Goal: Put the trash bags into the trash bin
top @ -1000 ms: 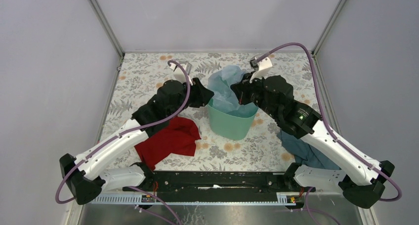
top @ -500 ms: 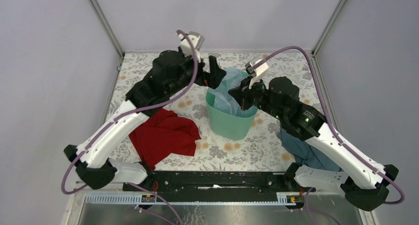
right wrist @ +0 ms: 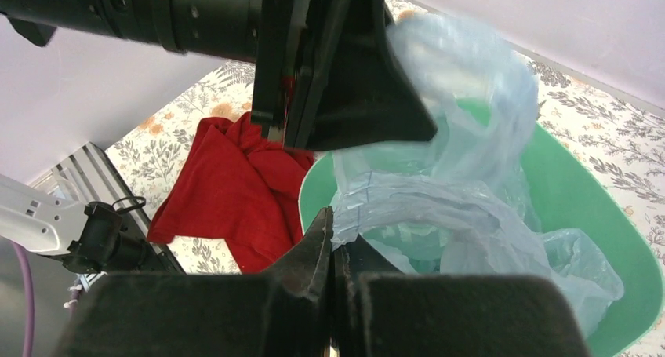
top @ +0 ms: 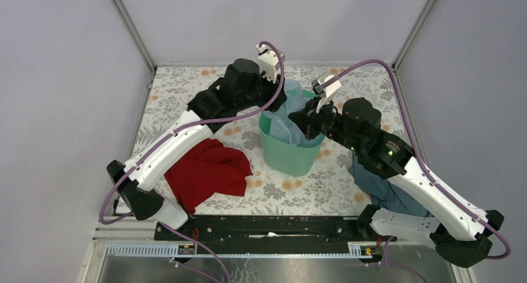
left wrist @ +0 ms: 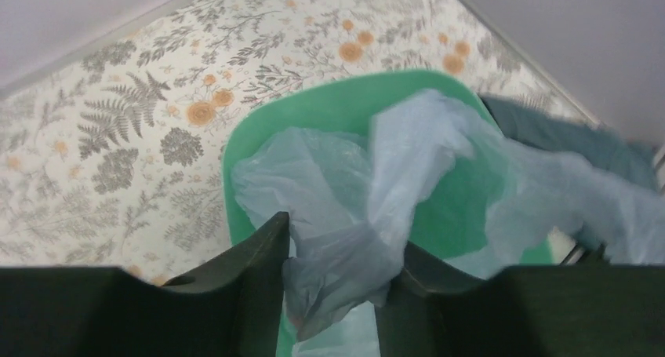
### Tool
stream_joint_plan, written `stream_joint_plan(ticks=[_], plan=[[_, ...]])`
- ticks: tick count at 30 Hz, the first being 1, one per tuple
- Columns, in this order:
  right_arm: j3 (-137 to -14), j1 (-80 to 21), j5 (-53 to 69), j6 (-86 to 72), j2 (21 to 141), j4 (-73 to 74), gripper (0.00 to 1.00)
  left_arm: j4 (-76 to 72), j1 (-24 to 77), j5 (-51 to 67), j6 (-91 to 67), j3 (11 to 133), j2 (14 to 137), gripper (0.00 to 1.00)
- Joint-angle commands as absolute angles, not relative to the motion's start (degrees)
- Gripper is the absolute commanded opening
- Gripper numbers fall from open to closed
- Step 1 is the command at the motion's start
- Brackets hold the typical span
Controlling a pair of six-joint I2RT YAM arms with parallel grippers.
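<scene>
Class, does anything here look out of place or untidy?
The pale blue trash bag bulges crumpled over the trash bin, not tucked in. A red cloth and a dark teal cloth lie rumpled on the table.

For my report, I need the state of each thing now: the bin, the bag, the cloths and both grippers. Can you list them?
trash bin: upright, bag partly inside.
trash bag: crumpled, partly above the rim, held by the right gripper.
left gripper: closing on the trash bag.
right gripper: shut on the trash bag.
red cloth: lying crumpled.
dark teal cloth: lying crumpled.
</scene>
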State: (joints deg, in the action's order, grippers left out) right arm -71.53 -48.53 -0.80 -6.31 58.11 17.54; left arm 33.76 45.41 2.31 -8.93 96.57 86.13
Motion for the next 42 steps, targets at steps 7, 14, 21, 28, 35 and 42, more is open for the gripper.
stream_joint_plan(ticks=[7, 14, 21, 28, 35, 42], plan=[[-72.63, -48.34, -21.88, -9.18, 54.35, 29.07, 0.0, 27.19, 44.78, -24.52, -23.21, 96.77, 80.27, 0.05], [-69.59, -48.33, -30.66, -17.86, 46.59, 40.37, 0.04, 24.96, 44.21, -25.6, -36.66, 79.66, 68.05, 0.02], [-66.03, -48.34, -29.96, -26.44, 40.98, 42.18, 0.15, 25.34, 43.95, -25.62, -44.34, 69.08, 60.55, 0.01], [-61.13, -48.31, -18.92, -37.0, 38.84, 36.16, 0.63, 23.4, 43.92, -18.8, -47.27, 65.07, 58.28, 0.01], [-58.38, -48.33, -12.68, -44.57, 40.33, 29.32, 0.99, 23.63, 43.88, -18.45, -46.4, 64.24, 56.86, 0.02], [-56.13, -48.33, -15.04, -44.57, 40.39, 30.16, 0.92, 24.52, 43.92, -19.03, -43.95, 65.15, 56.34, 0.04]])
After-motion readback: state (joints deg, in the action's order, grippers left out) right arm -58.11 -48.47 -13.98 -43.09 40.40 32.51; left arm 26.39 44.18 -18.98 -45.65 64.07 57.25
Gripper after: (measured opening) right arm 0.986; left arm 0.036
